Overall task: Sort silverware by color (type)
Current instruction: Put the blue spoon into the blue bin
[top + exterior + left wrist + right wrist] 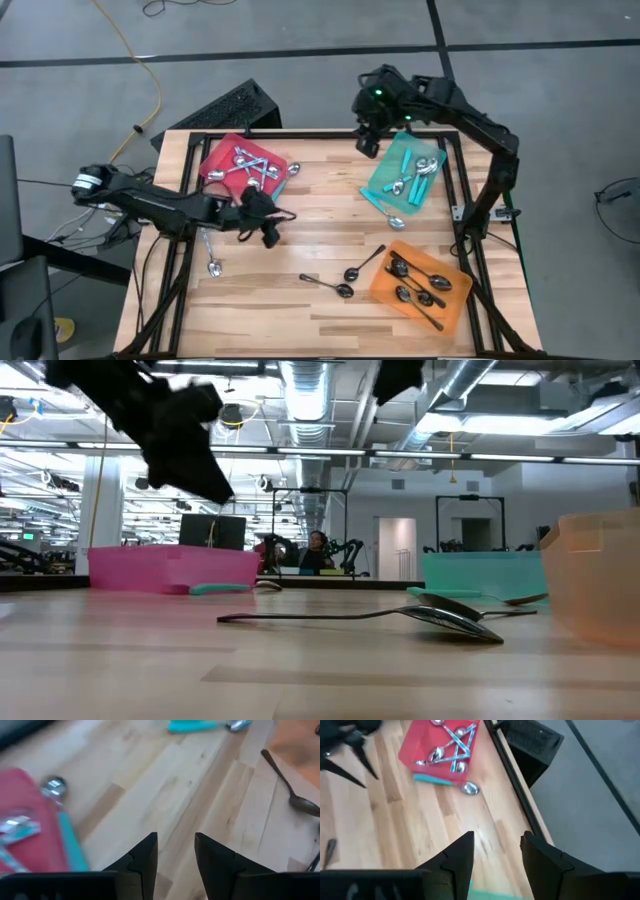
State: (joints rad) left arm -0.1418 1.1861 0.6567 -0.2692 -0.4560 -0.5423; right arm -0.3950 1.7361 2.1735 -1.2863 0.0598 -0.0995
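Left gripper [268,236], jaws apart and empty, hovers mid-worktop; best to drop squarely over a loose black spoon [330,287]; right gripper [368,143], jaws apart, waits above the teal tray [381,180]

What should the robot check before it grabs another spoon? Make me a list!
1. Left gripper empty and open: ok, nothing sits between its fingers.
2. Right gripper empty and open: ok; it hangs by the teal tray.
3. Spoons still loose on the table: not ok, two black spoons lie beside the orange tray, and a silver spoon lies near the table's left edge.
4. Red tray sorted: cannot tell; a teal-handled spoon lies at its edge.
5. Arms apart: ok.
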